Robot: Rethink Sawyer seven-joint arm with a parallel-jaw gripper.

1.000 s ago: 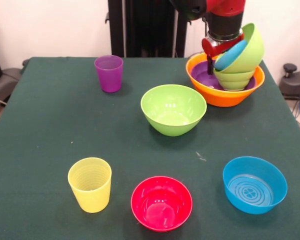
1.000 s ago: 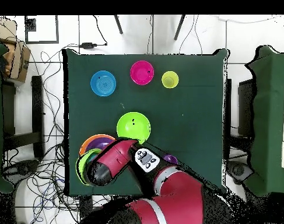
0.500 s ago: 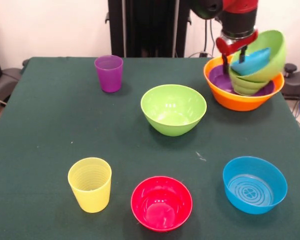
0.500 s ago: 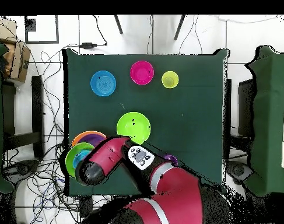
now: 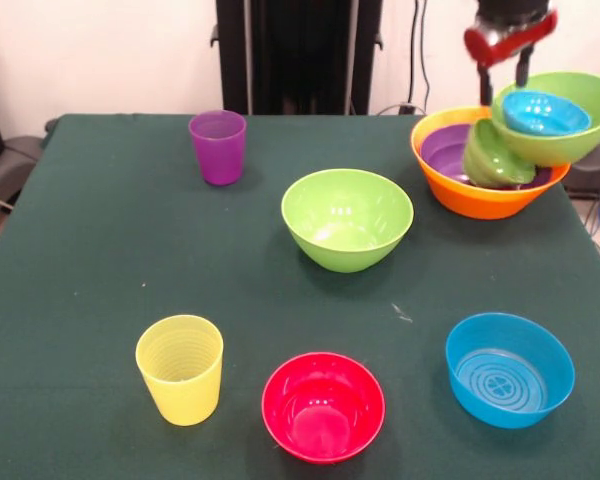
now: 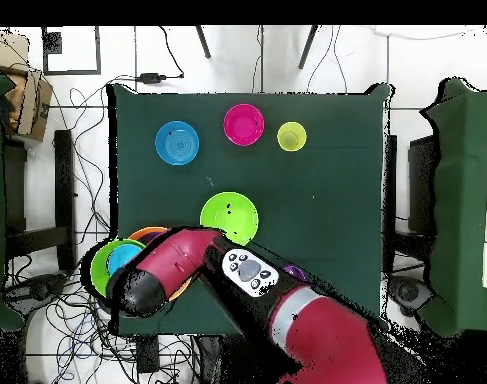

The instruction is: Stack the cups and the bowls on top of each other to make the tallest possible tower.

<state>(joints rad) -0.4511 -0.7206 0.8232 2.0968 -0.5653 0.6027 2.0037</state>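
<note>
The tower (image 5: 488, 165) sits at a corner of the green-clothed worktop (image 5: 100, 250); the hand (image 5: 507, 70) grips a lifted green bowl (image 5: 565, 135) holding a blue bowl (image 5: 545, 112); white wall behind.

Bright even light, soft shadows, sharp.

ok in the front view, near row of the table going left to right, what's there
yellow cup → pink-red bowl → blue bowl
</note>
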